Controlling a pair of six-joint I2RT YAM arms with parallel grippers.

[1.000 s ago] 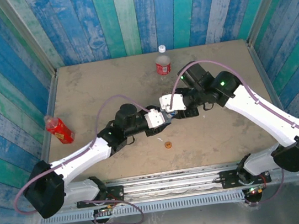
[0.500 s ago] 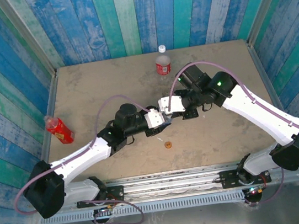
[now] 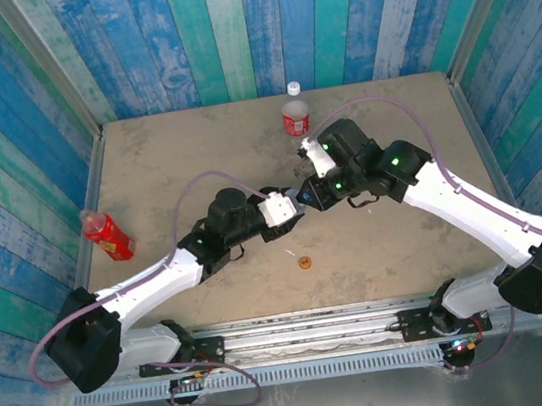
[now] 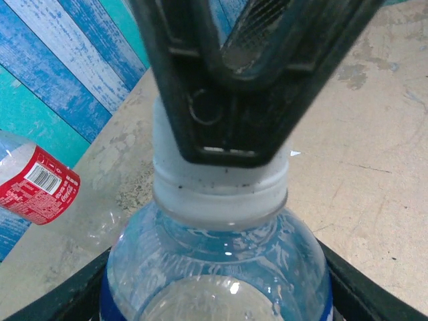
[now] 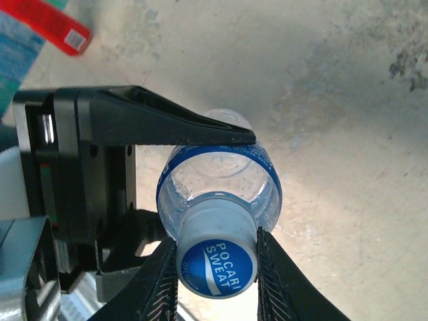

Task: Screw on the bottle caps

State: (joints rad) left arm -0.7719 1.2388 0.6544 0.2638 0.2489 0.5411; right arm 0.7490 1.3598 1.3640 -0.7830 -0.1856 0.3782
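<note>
Fingers of right gripper (image 5: 216, 275) clamped on blue Pocari Sweat cap (image 5: 215, 262) atop blue-label bottle (image 5: 221, 177); left gripper (image 4: 214, 304) grips bottle body, mid-table; orange cap (image 3: 306, 263) lies nearby

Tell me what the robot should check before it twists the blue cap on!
1. Left gripper clamps the blue-label bottle: ok.
2. Right gripper pinches both sides of the blue cap: ok.
3. Cap sits straight on the bottle: cannot tell, the gripper hides the join.
4. Orange cap lies on the table, apart from both arms: ok.
5. Cap already tight: cannot tell.
</note>
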